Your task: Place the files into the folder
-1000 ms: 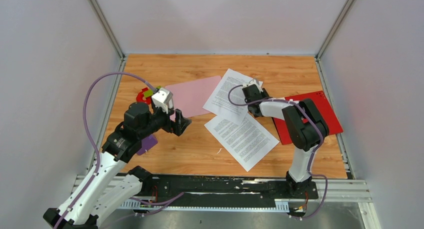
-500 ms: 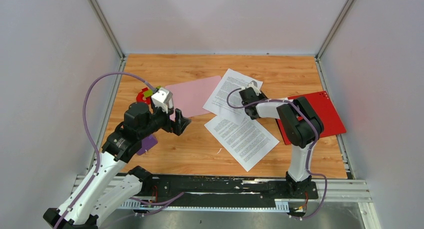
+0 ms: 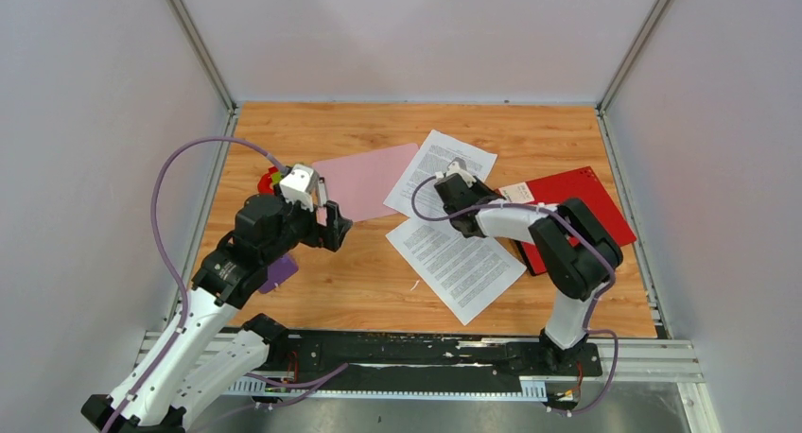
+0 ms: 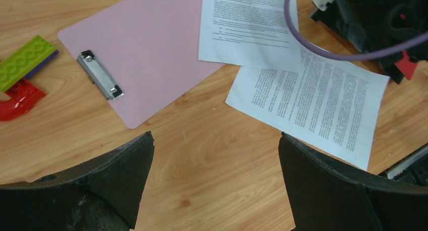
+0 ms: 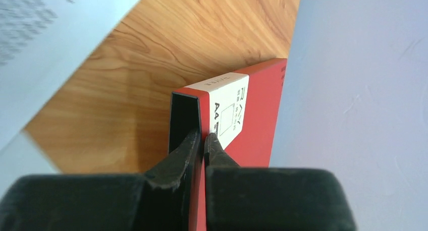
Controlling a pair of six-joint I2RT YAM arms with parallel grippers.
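Pinching the left edge of the red folder (image 3: 577, 201) just beside its white label (image 5: 227, 110), the right gripper (image 5: 203, 137) has its fingers pressed together on that thin edge, and a dark face of the folder shows immediately left of the pinch. The folder sits tilted at the right of the table (image 3: 378, 286), its far corner near the right rail. Neither sheet is in it. The far file (image 3: 440, 173) lies at mid-table with its left edge over the right edge of the pink clipboard (image 3: 364, 178). The near file (image 3: 459, 258) lies angled in front of it, their edges overlapping slightly, and its right corner is just beside the folder's near-left corner. The left gripper (image 4: 216, 136) hovers with its jaws wide apart over bare wood, near the clipboard's front edge. A green brick (image 4: 25, 59) and a red piece (image 4: 17, 97) sit left of the clipboard. Bare wood shows between the left gripper and the near file, and along the table's front and far edges.
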